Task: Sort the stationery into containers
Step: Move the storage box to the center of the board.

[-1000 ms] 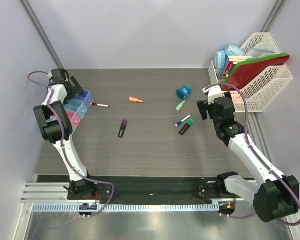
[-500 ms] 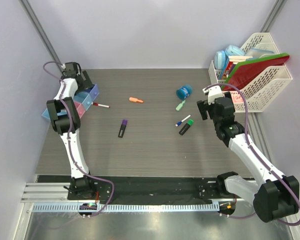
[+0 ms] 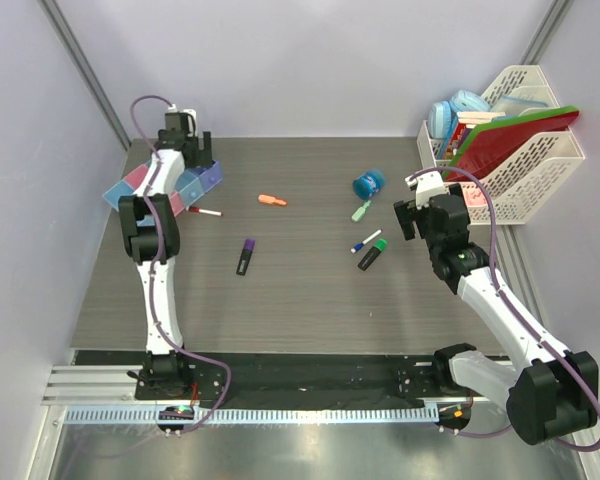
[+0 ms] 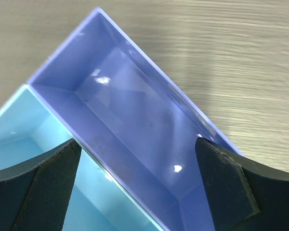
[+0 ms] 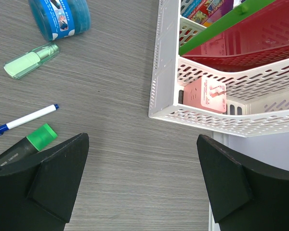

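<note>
Purple-blue bin (image 4: 135, 120) below left pincer (image 4: 135, 185), framed by its spread fingers

Bright light is falling everywhere. Glints are sparkling on the purple-blue bin (image 4: 135, 120) at my left gripper (image 4: 136, 143); the table (image 4: 241, 53) beyond is looking fuzzy.

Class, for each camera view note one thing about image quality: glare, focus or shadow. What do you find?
Left wrist view: small white glare spots on the purple-blue bin, and the table beyond it looks soft. Right wrist view: wood grain and the white file rack are sharp; the near fingers are dark with little detail. Top view: even light, no hard shadows.
</note>
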Controlling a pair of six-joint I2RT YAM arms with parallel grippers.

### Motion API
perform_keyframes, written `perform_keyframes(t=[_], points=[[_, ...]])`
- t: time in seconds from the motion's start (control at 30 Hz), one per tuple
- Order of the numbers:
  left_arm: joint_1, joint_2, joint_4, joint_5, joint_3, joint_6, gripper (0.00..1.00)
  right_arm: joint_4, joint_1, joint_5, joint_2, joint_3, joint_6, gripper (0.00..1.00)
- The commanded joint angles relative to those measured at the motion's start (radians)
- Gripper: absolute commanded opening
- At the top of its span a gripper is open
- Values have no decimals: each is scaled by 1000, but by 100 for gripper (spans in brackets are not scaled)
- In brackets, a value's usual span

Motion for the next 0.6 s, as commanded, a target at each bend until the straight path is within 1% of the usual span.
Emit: perform_keyframes(t=[0.0, 0.1, 0.4, 0.57], points=[[-78, 37, 72, -31, 64, 169, 100, 37, -2, 8, -10, -4, -7, 100], [-110, 57, 73, -48, 81, 214, 100, 36, -1, 14, -13, -5, -9, 100], [-191, 83, 86, -62, 116, 272, 100, 36, -1, 26, -13, -4, -12, 100], [-236, 106, 98, -103, 143, 300, 100, 34, -1, 34, -24, -5, -13, 100]])
